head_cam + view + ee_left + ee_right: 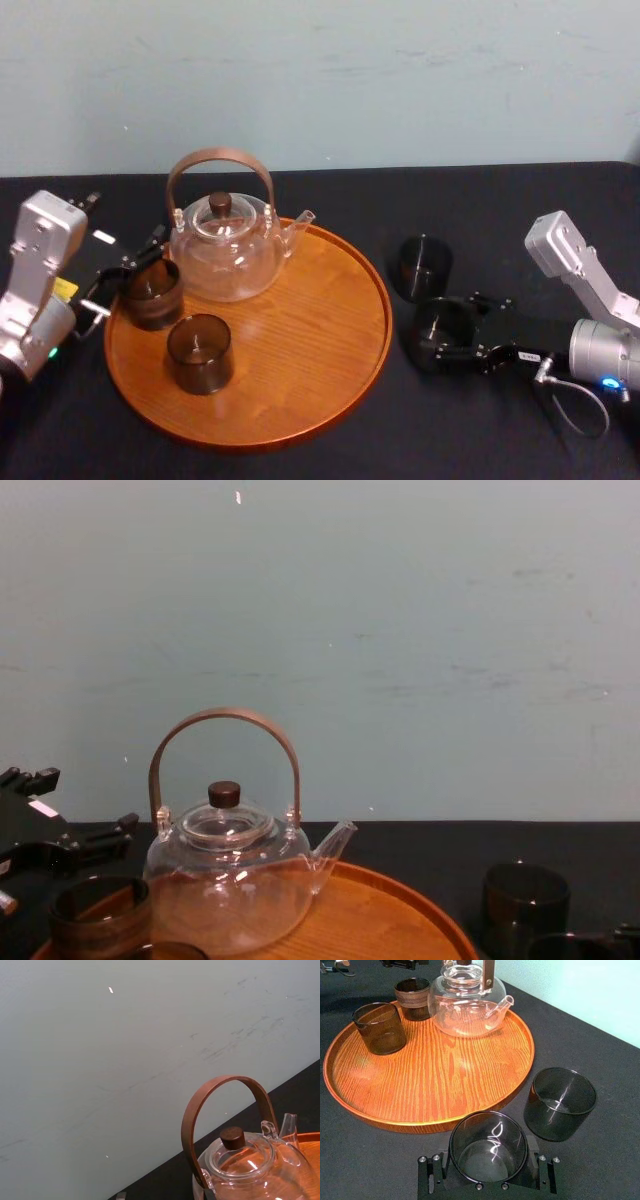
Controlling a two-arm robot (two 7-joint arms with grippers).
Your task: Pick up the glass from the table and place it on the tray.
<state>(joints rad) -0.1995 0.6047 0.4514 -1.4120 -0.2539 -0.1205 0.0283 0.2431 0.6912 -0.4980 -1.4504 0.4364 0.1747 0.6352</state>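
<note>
A dark smoky glass [487,1130] stands on the black table just right of the round wooden tray [445,1075]. My right gripper [489,1162] reaches in low from the right, one finger against each side of this glass [440,318], shut on it. A second dark glass [425,265] stands free on the table just behind it. Two more glasses sit on the tray [300,330], a plain one [200,352] and a banded one [152,293]. My left gripper [125,275] hangs open at the tray's left rim, close beside the banded glass.
A clear glass teapot [228,250] with a brown hoop handle occupies the back left of the tray. The tray's right half is bare wood. A pale wall rises close behind the table's far edge.
</note>
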